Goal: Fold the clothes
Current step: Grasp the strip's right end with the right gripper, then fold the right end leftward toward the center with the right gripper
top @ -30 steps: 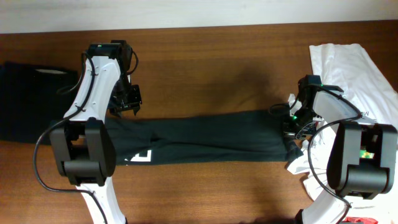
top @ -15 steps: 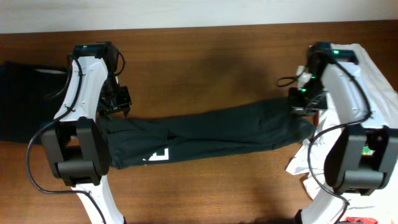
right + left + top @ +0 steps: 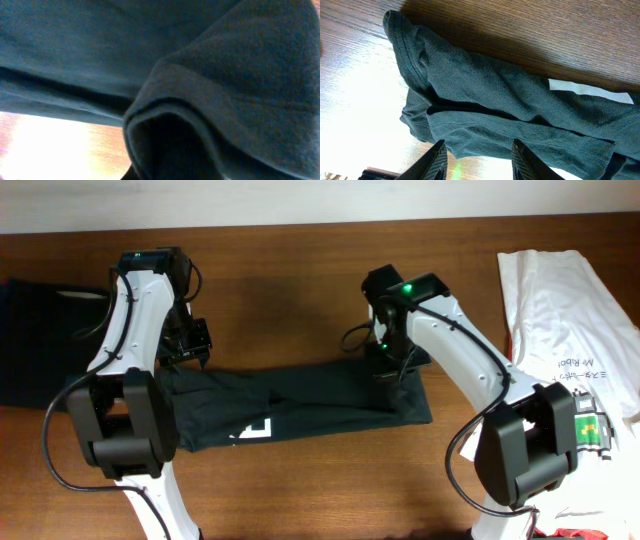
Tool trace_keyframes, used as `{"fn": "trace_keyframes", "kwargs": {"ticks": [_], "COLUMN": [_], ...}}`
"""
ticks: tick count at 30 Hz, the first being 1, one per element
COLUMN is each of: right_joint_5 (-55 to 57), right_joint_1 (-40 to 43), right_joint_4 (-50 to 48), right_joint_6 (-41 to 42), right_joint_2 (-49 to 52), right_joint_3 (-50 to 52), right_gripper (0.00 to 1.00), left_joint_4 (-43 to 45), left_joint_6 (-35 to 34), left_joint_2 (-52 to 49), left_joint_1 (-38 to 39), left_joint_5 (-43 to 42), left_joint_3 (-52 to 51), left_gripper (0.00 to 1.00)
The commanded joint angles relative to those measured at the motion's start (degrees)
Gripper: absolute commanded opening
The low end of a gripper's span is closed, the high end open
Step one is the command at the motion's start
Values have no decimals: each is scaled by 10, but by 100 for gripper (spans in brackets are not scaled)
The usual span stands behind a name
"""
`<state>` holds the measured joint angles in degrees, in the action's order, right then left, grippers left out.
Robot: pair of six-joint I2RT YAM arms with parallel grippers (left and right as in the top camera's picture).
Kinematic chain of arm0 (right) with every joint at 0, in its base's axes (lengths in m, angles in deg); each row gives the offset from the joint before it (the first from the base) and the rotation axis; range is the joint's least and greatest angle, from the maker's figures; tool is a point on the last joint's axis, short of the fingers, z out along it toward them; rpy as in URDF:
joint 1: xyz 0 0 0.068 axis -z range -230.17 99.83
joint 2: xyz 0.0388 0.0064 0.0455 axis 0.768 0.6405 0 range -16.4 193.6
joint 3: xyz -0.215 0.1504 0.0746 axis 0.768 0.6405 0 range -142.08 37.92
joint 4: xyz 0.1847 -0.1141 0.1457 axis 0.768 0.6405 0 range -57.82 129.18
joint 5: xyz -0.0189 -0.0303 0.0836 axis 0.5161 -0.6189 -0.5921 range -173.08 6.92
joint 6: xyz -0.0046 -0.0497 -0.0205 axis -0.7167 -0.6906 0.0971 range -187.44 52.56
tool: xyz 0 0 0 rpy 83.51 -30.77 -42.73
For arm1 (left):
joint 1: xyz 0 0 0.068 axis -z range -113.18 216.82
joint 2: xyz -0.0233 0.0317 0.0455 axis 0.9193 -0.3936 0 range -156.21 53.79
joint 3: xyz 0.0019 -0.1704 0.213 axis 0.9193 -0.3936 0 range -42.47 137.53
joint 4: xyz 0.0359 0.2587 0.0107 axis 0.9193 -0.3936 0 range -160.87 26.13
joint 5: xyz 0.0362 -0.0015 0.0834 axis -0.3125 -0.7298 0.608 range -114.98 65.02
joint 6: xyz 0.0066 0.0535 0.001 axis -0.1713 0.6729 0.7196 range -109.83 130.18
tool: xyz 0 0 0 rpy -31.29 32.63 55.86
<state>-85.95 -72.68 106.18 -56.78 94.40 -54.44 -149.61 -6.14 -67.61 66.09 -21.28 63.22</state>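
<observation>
The black T-shirt (image 3: 310, 395) lies as a long narrow band across the table, a bit of white lettering (image 3: 250, 430) showing on its front edge. My left gripper (image 3: 190, 348) is open and empty just above the shirt's left end; the left wrist view shows its fingers (image 3: 479, 162) spread over the crumpled fabric (image 3: 495, 95). My right gripper (image 3: 392, 368) is shut on the shirt's right end, held over the band's middle right. In the right wrist view the dark fabric (image 3: 150, 45) fills the frame and hides the fingers.
A white T-shirt (image 3: 560, 310) with small print lies spread at the right edge of the table. Another black garment (image 3: 40, 330) lies at the far left. The wooden table (image 3: 300, 270) runs to a pale wall at the back.
My right gripper has swung far to the left with the shirt's right end, doubling the band over itself and shortening it. The left gripper has barely moved.
</observation>
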Motion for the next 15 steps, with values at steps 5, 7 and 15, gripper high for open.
{"fn": "trace_keyframes", "kwargs": {"ticks": [5,7,15], "right_joint_5": [-24,-27,-31], "right_joint_1": [-27,-36,-54], "right_joint_4": [-10,-14,-25], "right_joint_6": [23,23,23], "right_joint_2": [28,32,32], "right_joint_3": [-8,-8,-8], "right_gripper": [5,4,12], "left_joint_4": [0,0,-1], "left_joint_6": [-3,-4,-4], "left_joint_2": [-1,-1,-1], "left_joint_1": [-1,-1,-1], "left_joint_5": [6,6,6], "left_joint_3": [4,4,4], "left_gripper": [41,42,41]}}
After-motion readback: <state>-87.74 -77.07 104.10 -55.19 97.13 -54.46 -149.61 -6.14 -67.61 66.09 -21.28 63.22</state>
